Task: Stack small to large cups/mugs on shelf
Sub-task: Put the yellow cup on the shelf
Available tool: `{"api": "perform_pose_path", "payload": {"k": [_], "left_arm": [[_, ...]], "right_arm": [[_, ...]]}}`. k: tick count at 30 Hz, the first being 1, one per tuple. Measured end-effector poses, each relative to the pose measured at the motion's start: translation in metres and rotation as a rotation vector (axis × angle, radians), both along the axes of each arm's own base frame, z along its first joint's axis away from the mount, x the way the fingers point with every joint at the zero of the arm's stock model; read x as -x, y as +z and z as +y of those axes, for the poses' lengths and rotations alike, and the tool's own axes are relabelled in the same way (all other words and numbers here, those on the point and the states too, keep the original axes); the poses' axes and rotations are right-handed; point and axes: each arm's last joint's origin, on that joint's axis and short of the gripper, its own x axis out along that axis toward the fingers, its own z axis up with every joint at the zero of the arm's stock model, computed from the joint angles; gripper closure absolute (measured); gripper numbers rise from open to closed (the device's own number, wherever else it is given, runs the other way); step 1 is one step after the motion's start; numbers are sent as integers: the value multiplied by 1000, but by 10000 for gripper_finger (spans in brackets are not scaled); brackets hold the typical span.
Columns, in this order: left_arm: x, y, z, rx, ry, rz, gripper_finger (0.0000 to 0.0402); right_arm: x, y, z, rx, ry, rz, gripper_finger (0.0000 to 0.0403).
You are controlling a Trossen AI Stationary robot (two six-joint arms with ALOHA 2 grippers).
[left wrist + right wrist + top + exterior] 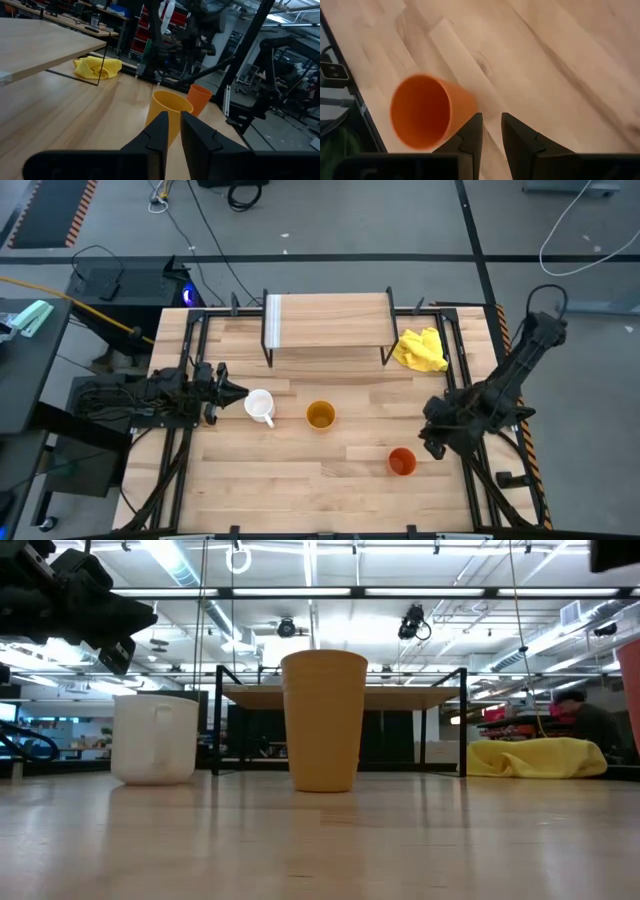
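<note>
The white mug (pixel 260 406) (pixel 155 740), the yellow-orange cup (pixel 320 416) (pixel 322 720) (pixel 170 112) and the orange-red cup (pixel 402 462) (pixel 422 112) (pixel 200 97) stand upright on their bases on the table. The light-wood shelf (pixel 328 320) (pixel 340 696) stands on black legs near the far edge. My left gripper (pixel 236 391) (pixel 110 620) (pixel 173 127) hovers slightly open, just left of and above the mug. My right gripper (pixel 433 442) (pixel 491 127) hovers slightly open, above and just right of the orange-red cup. The mug is hidden in the left wrist view.
A yellow cloth (pixel 420 350) (pixel 540 757) (pixel 97 67) lies crumpled right of the shelf. A pale strip (pixel 273 320) lies across the shelf's left end. Black frame rails (pixel 190 360) run along both table sides. Bare wood (pixel 300 480) lies along the near edge.
</note>
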Motion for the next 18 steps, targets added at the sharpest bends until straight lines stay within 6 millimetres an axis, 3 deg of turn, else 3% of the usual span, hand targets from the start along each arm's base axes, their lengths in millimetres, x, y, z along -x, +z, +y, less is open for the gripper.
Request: {"api": "perform_pose_path", "payload": {"k": [8,18], "left_arm": [[0,0,0,1,0,-1,351],[0,0,0,1,0,-1,343]], "right_arm": [[26,0,12,-7,-93,-54,323],[32,-3,20,-8,-97,-74,323]]}}
